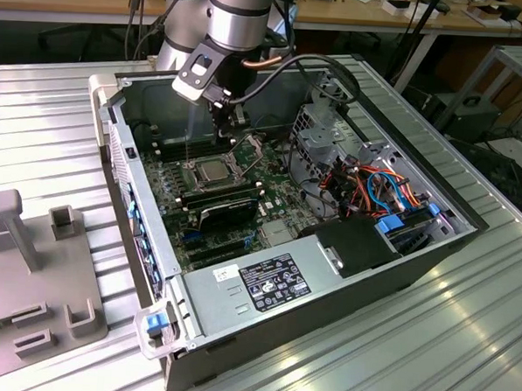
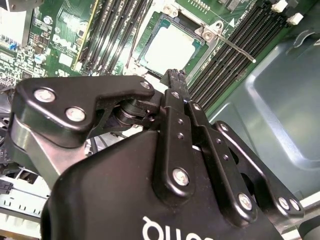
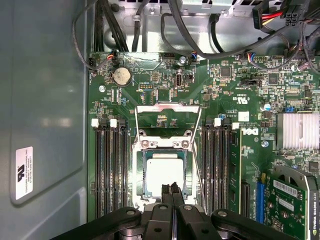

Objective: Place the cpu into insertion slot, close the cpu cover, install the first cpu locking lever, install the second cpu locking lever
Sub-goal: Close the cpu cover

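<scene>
Silver cpu [image 3: 164,172] seated in slot [image 3: 145,165]; cover [image 3: 167,106] open beyond gripper [image 3: 172,188], fingers together, empty. Cover-close step, I'd say: needs it pushed down.

what's covered or cut off

first wrist view: the gripper [image 3: 172,192] fingertips, pressed together, cover the cpu [image 3: 162,170] edge nearest them and the insertion slot [image 3: 142,167] rim on that side of the cpu. gripper body is cut by the picture edge. graphics card [image 3: 295,197], well apart from the cpu, runs off the edge too. second wrist view: gripper [image 2: 174,77] hides the slot rim on the near side of the cpu [image 2: 172,46]. exterior view: arm [image 1: 240,19] cut off above the cpu [image 1: 212,169]; cannot tell if the gripper [image 1: 222,128] tip touches the cpu. grey fixture [image 1: 21,270], well apart from the cpu, cut off by the edge.
</scene>
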Available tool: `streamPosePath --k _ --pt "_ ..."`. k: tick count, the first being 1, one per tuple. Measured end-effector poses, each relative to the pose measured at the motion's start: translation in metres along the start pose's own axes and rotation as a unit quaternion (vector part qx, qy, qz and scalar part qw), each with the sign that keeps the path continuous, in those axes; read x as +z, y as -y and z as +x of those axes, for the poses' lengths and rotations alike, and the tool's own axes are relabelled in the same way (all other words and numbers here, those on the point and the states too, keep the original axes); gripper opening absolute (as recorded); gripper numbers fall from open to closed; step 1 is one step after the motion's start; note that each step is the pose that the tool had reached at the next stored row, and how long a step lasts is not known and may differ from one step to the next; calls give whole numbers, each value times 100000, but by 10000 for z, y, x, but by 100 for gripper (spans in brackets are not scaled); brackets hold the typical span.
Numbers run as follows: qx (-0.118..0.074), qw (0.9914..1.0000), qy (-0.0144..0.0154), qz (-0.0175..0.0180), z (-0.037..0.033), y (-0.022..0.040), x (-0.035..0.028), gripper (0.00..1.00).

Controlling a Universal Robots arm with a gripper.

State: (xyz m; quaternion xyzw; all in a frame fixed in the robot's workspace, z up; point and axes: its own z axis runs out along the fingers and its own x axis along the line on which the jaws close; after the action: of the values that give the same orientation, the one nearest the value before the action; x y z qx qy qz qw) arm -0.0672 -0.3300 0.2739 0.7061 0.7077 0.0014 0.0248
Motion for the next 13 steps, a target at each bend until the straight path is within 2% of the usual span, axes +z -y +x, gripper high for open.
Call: streamPosePath --k 3,6,11,13 --pt "1 100000 -15 -8 -1 -2 -40 11" --pt "-1 100000 -15 -9 -3 -4 -108 11" --pt "-17 100000 -15 -8 -4 -8 -111 11" --pt "2 100000 -7 -3 -4 -86 -107 11"
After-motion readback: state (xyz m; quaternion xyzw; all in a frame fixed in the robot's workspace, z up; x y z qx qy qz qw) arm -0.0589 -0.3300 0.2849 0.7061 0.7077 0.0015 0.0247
